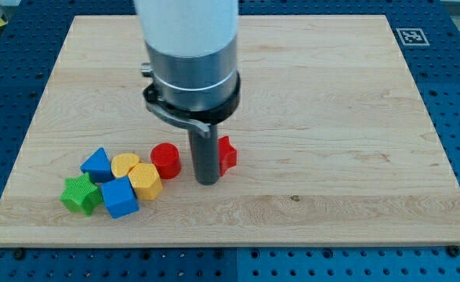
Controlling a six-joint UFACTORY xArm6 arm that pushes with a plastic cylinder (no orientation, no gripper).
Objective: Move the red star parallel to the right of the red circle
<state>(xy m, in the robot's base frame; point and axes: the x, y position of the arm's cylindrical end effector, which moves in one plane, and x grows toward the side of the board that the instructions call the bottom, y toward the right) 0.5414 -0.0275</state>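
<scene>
The red circle (165, 160) is a short red cylinder on the wooden board, left of centre in the lower half. The red star (227, 154) lies just to the view's right of it and is half hidden behind the dark rod. My tip (207, 182) rests on the board between the two red blocks, touching or almost touching the star's left side. The circle and the star sit at about the same height in the view.
A cluster lies at the lower left: a blue triangle (97, 165), a yellow round block (124, 164), a yellow hexagon (145, 181), a blue cube (120, 197) and a green star (81, 193). The board's bottom edge (230, 246) is close below them.
</scene>
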